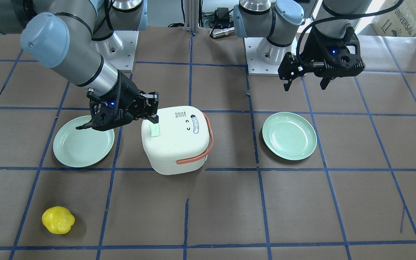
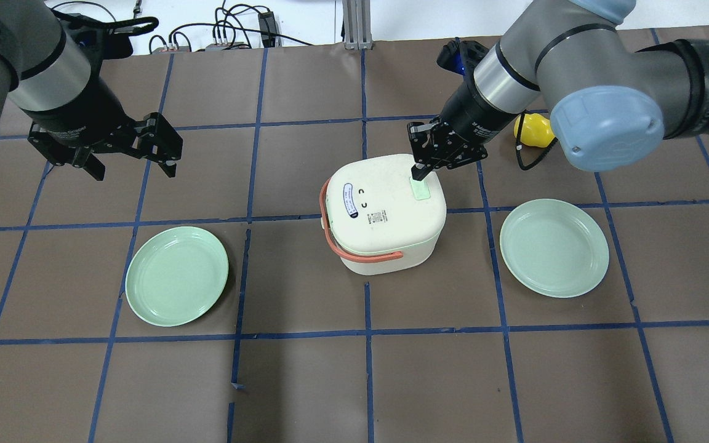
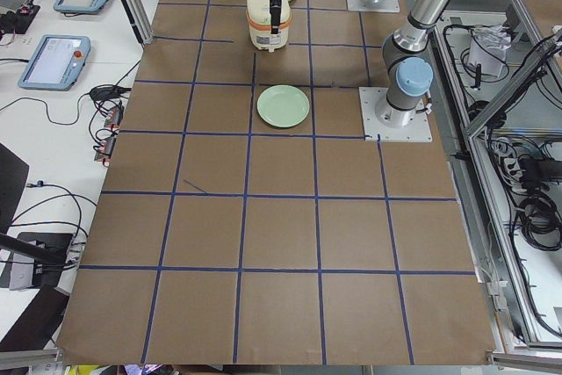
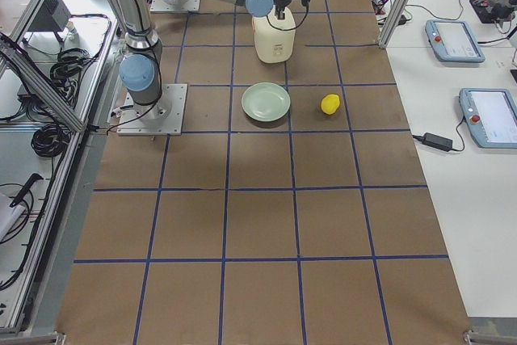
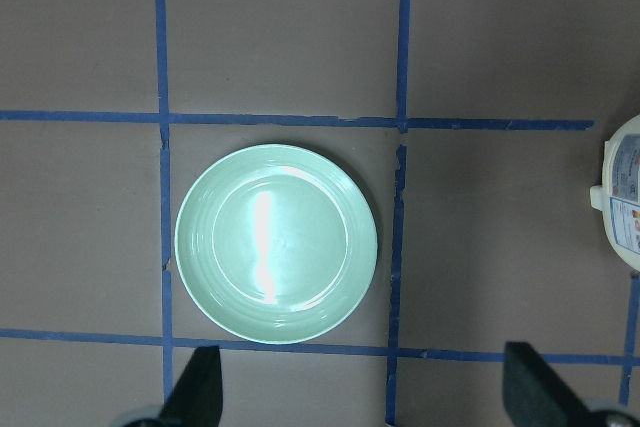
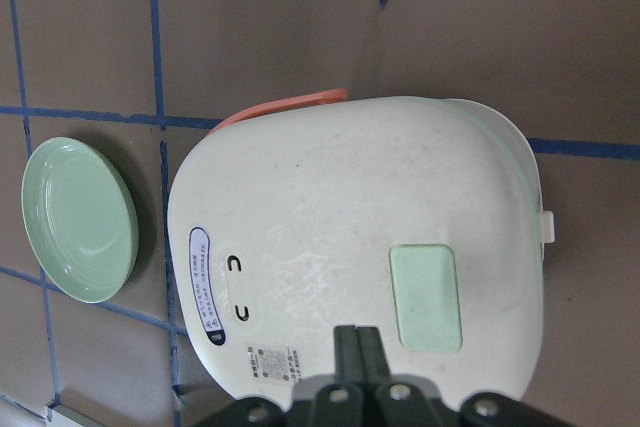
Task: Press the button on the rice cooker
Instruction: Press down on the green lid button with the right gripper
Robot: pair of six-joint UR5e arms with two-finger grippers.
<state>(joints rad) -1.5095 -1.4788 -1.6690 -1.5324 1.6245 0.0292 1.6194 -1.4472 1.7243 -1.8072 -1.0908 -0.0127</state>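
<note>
Table holds, nearest, a left plate and a right plate flanking the white rice cooker. Right jaws, pinched together and empty, hang at the far edge of its green button; left jaws gape empty, far left.

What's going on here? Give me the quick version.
The robot is set up to press the button on a white rice cooker in the middle of the table. The right gripper is shut and pointing down, its tip at the edge of the green button on the closed lid. Whether it is pressing yet cannot be told. The left gripper hangs open above the table near a green plate, holding nothing.
</note>
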